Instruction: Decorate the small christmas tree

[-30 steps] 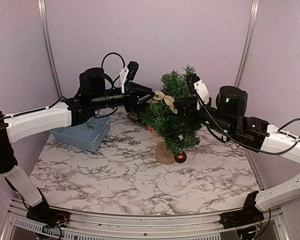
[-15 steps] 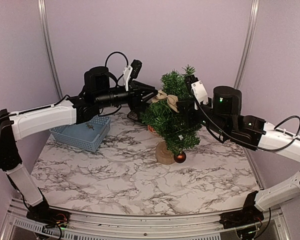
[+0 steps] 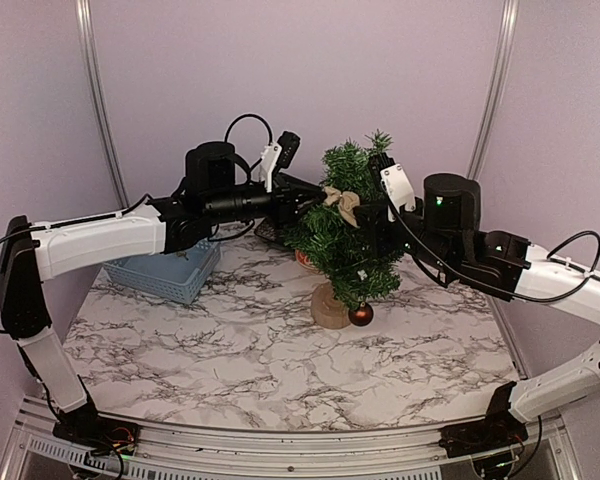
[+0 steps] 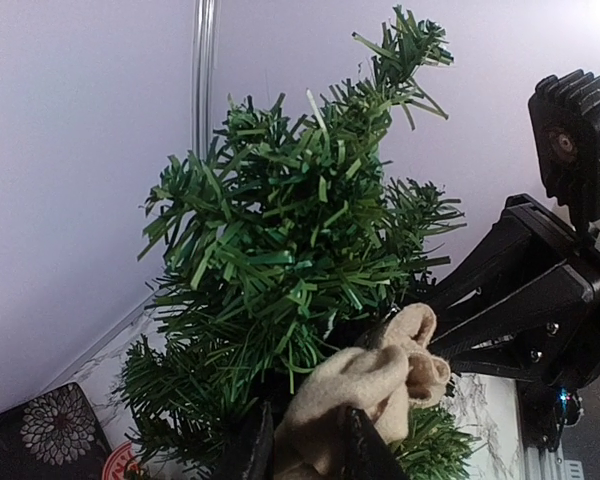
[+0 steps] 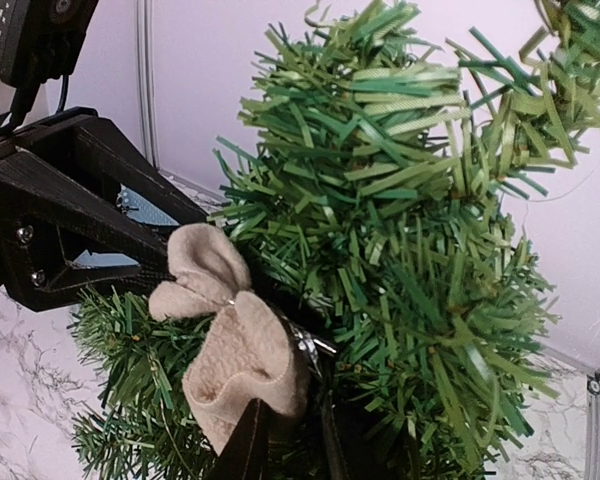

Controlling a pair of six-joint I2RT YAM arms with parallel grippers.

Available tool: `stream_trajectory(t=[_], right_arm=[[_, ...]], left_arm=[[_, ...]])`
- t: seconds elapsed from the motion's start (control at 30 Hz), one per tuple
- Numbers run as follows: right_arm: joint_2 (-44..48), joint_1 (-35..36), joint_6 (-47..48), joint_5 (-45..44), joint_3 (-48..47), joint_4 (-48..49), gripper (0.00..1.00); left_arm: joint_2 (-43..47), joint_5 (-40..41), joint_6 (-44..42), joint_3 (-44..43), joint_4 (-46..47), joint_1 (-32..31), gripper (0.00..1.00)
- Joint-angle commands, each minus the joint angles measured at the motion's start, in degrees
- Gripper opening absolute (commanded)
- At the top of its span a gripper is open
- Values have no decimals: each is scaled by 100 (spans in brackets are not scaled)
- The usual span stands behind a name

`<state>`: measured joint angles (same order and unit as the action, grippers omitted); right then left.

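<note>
Left arm (image 3: 100,235) extended rightward, right arm (image 3: 560,280) extended leftward, both held level, left gripper (image 4: 305,445) pinched on a beige bow (image 4: 380,370), right gripper (image 5: 285,440) narrowed just below it, its hold obscured.

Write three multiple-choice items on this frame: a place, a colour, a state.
1. The blue basket sits: A) left of the small christmas tree; B) right of it; C) behind it.
2. The bow is: A) red; B) tan; C) silver.
3. The jaws of the left gripper are: A) wide open, empty; B) closed on the bow; C) out of view.
Answers: 1 A, the top view shows it on the tree's left; 2 B, both wrist views show tan cloth; 3 B, the left wrist view shows the bow pinched between them.
</note>
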<state>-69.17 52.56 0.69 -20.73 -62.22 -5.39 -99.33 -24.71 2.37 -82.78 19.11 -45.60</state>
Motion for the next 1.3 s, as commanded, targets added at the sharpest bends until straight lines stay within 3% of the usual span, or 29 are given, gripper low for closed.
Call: stream_trajectory(t=[0.0,0.23,0.53,0.7,0.9,1.07,1.13,1.27], right_arm=[[59,43,-34,23,-265,-144,19],[289,52,-34,375,-291,-46,23],[550,53,-268,369,-187,88,36],[935,43,-461,400,-5,94,49],[1738,-281,-1119,354,518,-274,59],[2336,-1634,-1975,1361,1387,-658,58],[2454,-2363,-2253,1908,1780,-686,56],[2426,-3166,-2693,2846,2499,-404,52]], left_arm=[[-52,237,-4,-229,-235,-53,24],[248,540,52,-279,-274,-54,44],[598,1029,77,-203,-363,-39,72],[804,1145,295,-52,-365,62,81],[1099,1244,1104,415,-253,563,83],[1282,1313,1753,1277,87,1004,75],[1349,1375,1686,1599,208,1035,73],[1446,1665,1612,2132,343,1045,71]])
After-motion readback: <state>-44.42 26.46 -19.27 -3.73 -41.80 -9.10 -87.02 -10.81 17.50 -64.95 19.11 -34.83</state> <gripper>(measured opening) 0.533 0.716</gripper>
